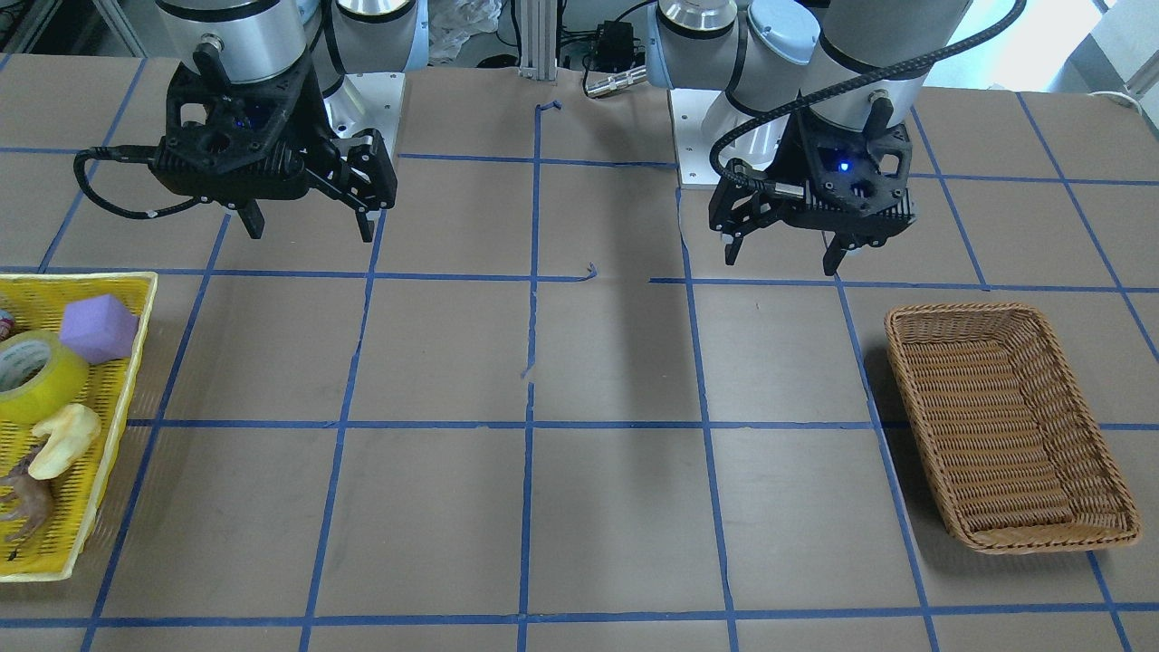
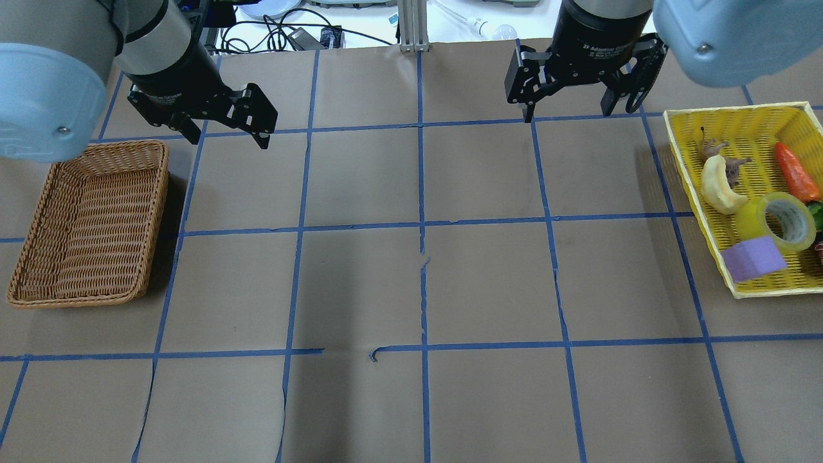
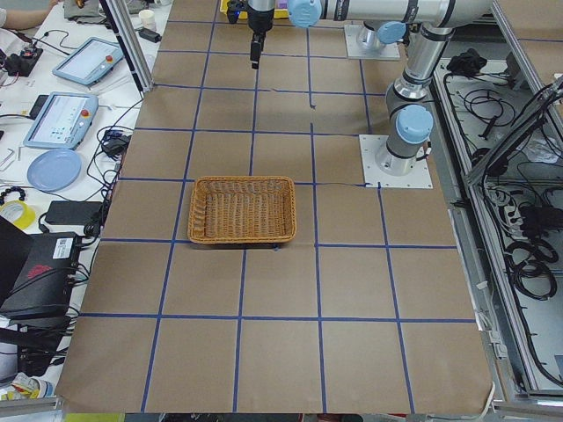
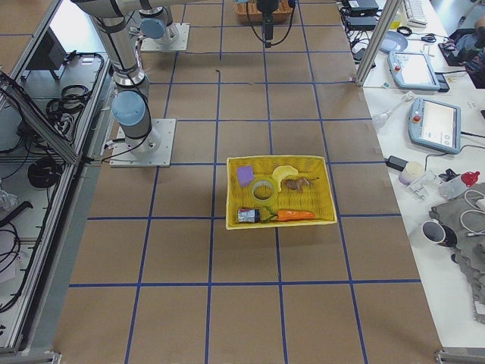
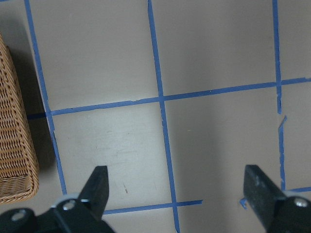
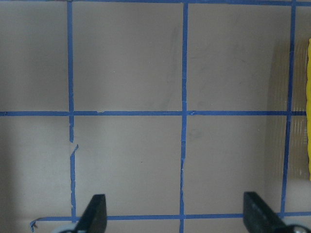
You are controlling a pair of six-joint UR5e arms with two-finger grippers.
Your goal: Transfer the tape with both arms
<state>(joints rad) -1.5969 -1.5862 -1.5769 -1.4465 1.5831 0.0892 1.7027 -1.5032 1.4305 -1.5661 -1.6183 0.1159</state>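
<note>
The tape [image 2: 759,215] is a yellow roll with a white core. It lies in the yellow basket [image 2: 694,186] between a purple block and a pale curved toy. It also shows in the front view [image 1: 32,380] and in the right side view [image 4: 263,189]. My right gripper [image 2: 569,114] [image 1: 308,228] hangs open and empty above the table, apart from that basket; the wrist view [image 6: 177,213] shows only bare table between its fingers. My left gripper [image 2: 228,140] [image 1: 783,261] is open and empty next to the wicker basket [image 2: 154,218], with table below it [image 5: 177,194].
The yellow basket [image 1: 118,403] also holds a purple block [image 2: 753,257], a pale curved toy [image 2: 717,186], an orange carrot [image 2: 796,172] and a brown animal figure [image 1: 27,498]. The wicker basket [image 1: 1005,426] holds nothing. Blue tape lines grid the brown table.
</note>
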